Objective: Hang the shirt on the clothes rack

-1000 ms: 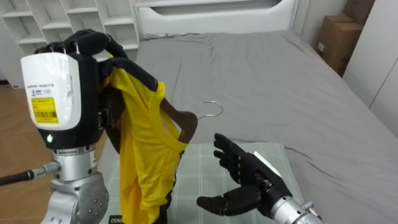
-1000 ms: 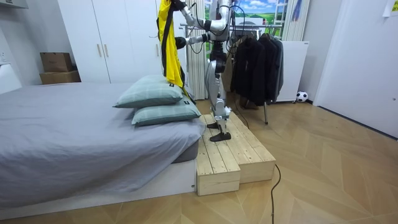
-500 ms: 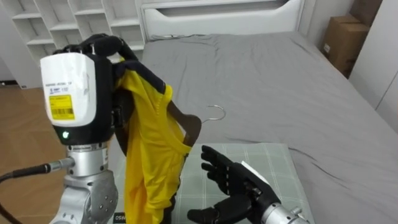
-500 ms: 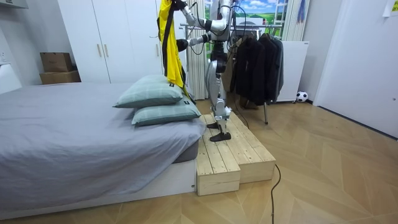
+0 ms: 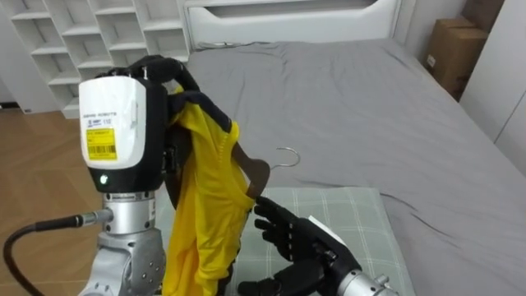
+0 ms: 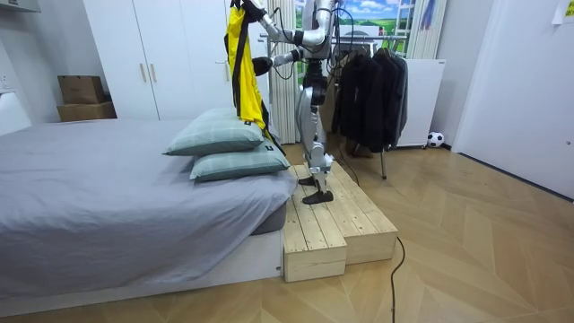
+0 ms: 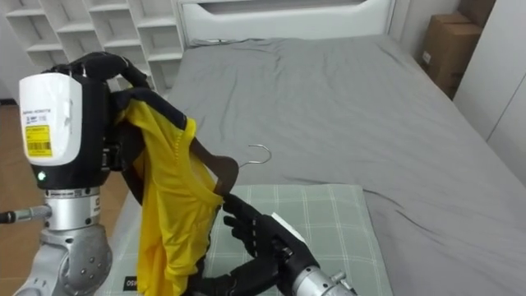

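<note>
Bedroom work: your robot is standing on the wooden step [image 6: 332,215] beside the grey bed [image 5: 353,99], near two green pillows [image 6: 229,148]. Its left hand [image 5: 164,67] is holding the yellow shirt [image 5: 205,205] up high, fingers curling tight round the cloth. A brown hanger [image 5: 256,171] is poking out of the shirt, maybe through the neck. The right hand [image 5: 292,238] is hovering below it over one pillow, fingers spreading apart. Dark coats [image 6: 372,90] are hanging behind the robot.

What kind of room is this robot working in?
Most likely a bedroom: a bed with grey sheets and two green pillows, white wardrobe doors behind it, and a rack of dark coats. The left hand grips a yellow shirt there.
</note>
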Robot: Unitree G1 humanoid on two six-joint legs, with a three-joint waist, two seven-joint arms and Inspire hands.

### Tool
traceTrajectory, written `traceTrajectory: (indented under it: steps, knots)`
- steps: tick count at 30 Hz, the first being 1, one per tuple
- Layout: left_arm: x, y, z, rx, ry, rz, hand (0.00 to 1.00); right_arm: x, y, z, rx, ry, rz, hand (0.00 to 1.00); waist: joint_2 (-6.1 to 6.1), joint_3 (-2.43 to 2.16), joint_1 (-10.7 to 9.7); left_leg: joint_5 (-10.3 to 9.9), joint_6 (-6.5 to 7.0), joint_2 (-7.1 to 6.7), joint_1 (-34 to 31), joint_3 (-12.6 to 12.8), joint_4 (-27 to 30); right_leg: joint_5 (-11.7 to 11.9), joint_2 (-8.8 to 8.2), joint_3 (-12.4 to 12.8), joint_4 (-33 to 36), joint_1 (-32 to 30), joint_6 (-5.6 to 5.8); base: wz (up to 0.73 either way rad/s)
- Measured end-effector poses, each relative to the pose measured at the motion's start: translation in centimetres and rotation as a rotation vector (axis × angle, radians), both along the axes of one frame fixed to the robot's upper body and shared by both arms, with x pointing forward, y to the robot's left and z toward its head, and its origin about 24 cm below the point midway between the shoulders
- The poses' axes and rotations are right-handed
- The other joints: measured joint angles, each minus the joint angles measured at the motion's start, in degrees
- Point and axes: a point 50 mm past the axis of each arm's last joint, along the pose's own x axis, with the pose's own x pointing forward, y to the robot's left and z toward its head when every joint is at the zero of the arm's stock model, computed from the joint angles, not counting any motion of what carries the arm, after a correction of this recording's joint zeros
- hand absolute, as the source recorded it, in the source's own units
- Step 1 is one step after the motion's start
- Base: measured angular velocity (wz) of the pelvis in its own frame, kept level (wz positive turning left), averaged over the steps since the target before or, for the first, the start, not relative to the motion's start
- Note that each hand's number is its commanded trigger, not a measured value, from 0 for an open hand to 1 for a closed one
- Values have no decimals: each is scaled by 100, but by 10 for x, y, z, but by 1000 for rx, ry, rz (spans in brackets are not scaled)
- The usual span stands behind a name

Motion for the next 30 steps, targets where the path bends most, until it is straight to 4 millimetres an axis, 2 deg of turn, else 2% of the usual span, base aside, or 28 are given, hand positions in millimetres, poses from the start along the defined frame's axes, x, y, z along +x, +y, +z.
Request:
traceTrajectory:
  steps: [9,19,30]
  knots:
    - [1,-3,-2,-30,18,28,100,4,2,-1,49,37,-9,0,-47,-37,7,3,4,3,-5,6,21,0,0,20,16,0,0,0]
    - [3,-10,-3,-49,31,38,100,9,17,7,265,111,-77,0,-45,-38,9,17,19,1,9,13,18,0,-9,-2,46,-4,0,0]
    - [4,-14,-2,-70,35,46,100,9,19,6,269,127,-107,0,-44,-38,3,17,19,3,-29,5,13,0,-11,-6,96,-68,0,0]
